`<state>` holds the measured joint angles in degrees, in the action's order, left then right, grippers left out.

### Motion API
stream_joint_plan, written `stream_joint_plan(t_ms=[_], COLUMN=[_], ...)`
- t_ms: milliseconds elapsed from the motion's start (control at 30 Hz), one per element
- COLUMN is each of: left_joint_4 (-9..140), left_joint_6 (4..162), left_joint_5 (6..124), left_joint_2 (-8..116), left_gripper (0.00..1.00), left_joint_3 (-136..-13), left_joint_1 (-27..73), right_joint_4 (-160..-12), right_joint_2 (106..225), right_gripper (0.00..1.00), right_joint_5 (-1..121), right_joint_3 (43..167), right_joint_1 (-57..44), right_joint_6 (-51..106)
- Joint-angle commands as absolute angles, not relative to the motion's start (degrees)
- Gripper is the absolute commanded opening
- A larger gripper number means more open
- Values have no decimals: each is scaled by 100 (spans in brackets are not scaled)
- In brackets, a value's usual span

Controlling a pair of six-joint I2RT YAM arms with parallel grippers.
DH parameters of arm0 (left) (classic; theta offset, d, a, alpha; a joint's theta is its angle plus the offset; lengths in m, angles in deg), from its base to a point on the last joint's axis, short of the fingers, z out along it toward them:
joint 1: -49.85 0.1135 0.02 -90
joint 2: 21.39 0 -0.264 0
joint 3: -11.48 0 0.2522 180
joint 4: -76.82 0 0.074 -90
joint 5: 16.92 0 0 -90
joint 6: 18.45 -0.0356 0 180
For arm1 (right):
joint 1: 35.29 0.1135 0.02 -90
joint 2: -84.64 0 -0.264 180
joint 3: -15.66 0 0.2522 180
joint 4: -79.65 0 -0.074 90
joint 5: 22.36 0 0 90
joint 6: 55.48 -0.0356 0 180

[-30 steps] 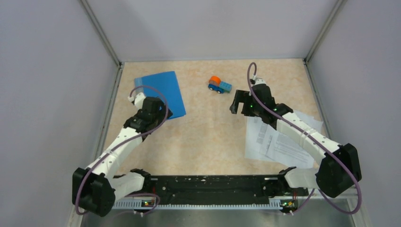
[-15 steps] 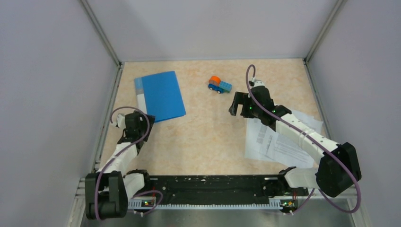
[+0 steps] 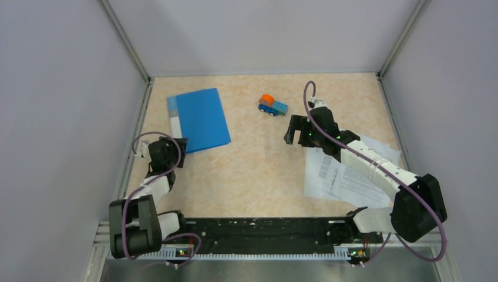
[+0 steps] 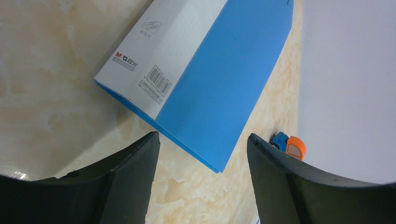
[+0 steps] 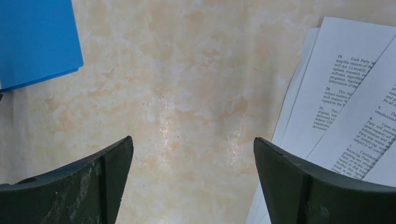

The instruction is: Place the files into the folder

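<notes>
Two grippers are in view, and neither one is holding anything. The folder (image 3: 199, 119) lies closed and flat on the table (image 3: 258, 176), with its pale spine strip (image 3: 173, 114) along its left edge.

Your left gripper (image 3: 178, 147) sits just beside the folder's near left corner. Its jaws are spread and nothing is between them. In its wrist view, the folder's near right corner shows in the gap between the fingers.

The files (image 3: 346, 176) are well to the right of the folder. They form a loose fan of printed sheets, none inside it, and your right arm partly covers them.

Your right gripper (image 3: 292, 130) is between the folder and the files, closer to the files. It is over bare table with its jaws wide apart and empty.

A small blue-and-orange toy truck (image 3: 272, 105) stands to the right of the folder's far end, apart from it.
</notes>
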<state>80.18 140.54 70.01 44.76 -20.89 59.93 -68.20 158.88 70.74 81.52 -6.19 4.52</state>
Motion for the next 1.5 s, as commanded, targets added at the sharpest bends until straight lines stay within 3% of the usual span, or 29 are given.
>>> stream_joint_plan(t_ms=[0, 833, 1467], left_joint_4=[8650, 8824, 9612], left_joint_6=[14188, 14177, 14677], left_joint_5=[6798, 6895, 6522], left_joint_2=[4696, 5145, 6035], left_gripper=[73, 74, 64], left_joint_3=[-2010, -2081, -2291], left_joint_1=[6084, 6119, 6119], right_joint_4=[-7024, -7051, -7033], right_joint_2=[15912, 15931, 15936], right_gripper=[98, 98, 98], right_joint_5=[7081, 7067, 7085], right_joint_3=[8143, 8101, 8090], right_joint_1=[-567, -567, -525], right_joint_6=[456, 449, 429])
